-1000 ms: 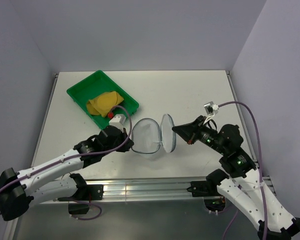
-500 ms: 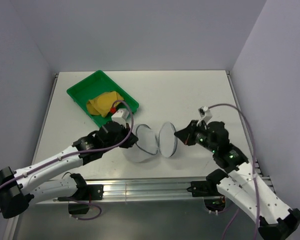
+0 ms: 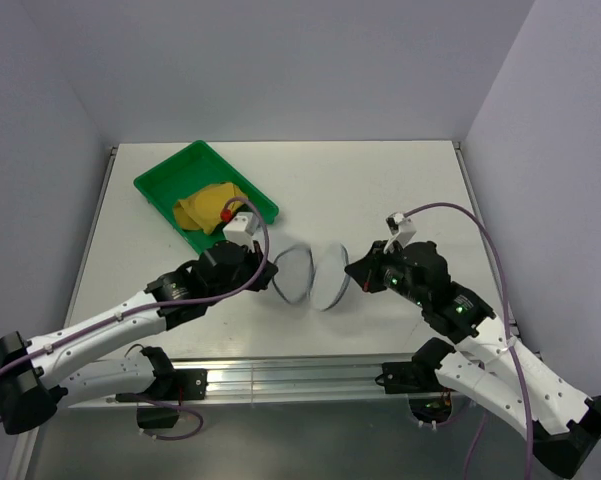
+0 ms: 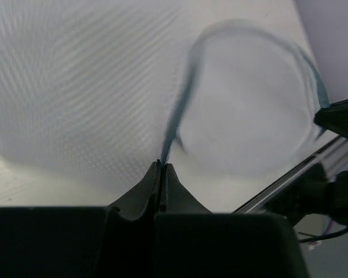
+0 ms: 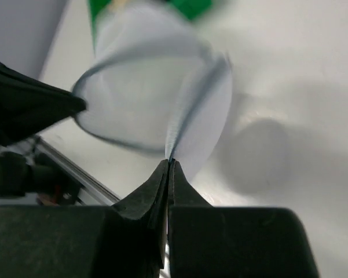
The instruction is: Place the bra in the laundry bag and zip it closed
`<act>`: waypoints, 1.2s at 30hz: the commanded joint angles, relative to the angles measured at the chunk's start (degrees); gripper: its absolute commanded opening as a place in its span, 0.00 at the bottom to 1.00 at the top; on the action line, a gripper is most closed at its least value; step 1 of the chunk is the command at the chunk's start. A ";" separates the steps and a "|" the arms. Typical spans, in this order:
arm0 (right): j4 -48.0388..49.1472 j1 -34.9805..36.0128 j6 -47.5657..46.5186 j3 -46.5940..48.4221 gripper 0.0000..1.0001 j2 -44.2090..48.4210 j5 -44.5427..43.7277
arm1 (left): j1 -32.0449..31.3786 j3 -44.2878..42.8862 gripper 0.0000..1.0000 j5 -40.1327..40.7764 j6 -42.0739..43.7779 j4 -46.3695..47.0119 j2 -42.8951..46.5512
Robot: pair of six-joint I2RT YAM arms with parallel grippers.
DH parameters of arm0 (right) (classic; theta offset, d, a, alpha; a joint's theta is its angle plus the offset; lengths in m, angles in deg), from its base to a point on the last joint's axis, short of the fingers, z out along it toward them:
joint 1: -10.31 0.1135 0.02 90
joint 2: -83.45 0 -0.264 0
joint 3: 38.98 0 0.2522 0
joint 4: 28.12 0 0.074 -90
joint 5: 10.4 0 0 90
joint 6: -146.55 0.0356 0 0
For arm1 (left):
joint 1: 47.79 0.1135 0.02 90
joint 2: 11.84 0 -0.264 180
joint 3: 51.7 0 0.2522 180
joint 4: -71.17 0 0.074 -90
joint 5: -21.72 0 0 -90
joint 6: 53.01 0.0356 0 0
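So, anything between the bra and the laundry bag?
Nothing visible: only the green tray rim and table lie between the bra and the laundry bag, held open by the left gripper and right gripper.

green plastic tray [image 3: 158, 186], white table [image 3: 380, 190]

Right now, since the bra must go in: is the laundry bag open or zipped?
Open: the laundry bag gapes, one half pinched by the left tool, the other by the right tool.

Bra [image 3: 206, 205] in tray [image 3: 168, 167]; bag [image 3: 329, 280] apparently open.
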 commanded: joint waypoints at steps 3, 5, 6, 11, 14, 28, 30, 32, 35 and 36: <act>-8.15 0.28 -3.73 15.54 0.00 6.27 -4.25 | -0.65 -7.21 0.00 -1.35 0.64 -1.03 6.12; -9.65 0.28 -3.99 14.67 0.00 6.45 -2.68 | -0.65 -4.31 0.00 -0.56 -0.15 -1.64 6.75; -9.48 0.19 -3.73 12.40 0.00 6.62 -2.14 | -0.65 -3.26 0.00 -0.38 -1.11 -1.99 6.66; -6.93 0.28 -2.15 6.50 0.00 5.04 2.43 | -0.65 0.97 0.00 -1.26 -3.32 -1.56 8.59; -5.27 0.28 -1.28 4.47 0.00 4.69 4.01 | -0.65 2.90 0.00 -1.26 -4.54 -2.34 9.73; 6.51 -2.10 0.57 -9.59 0.00 -3.48 0.33 | -0.65 14.93 0.00 -0.73 -8.24 3.79 8.24; 6.17 -2.44 1.01 -10.91 0.04 -3.75 -4.32 | -0.65 16.95 0.00 -0.73 -8.94 6.42 8.68; 5.38 -3.15 1.10 -11.35 0.13 -4.19 -8.61 | -0.65 17.67 0.00 -0.30 -9.21 7.32 9.20; 3.97 -3.77 1.02 -11.53 0.30 -5.07 -11.54 | -0.65 18.28 0.04 0.14 -9.38 8.11 10.35; 3.36 -3.85 0.93 -10.92 0.39 -5.15 -13.46 | -0.65 18.54 0.07 0.32 -9.38 8.11 10.61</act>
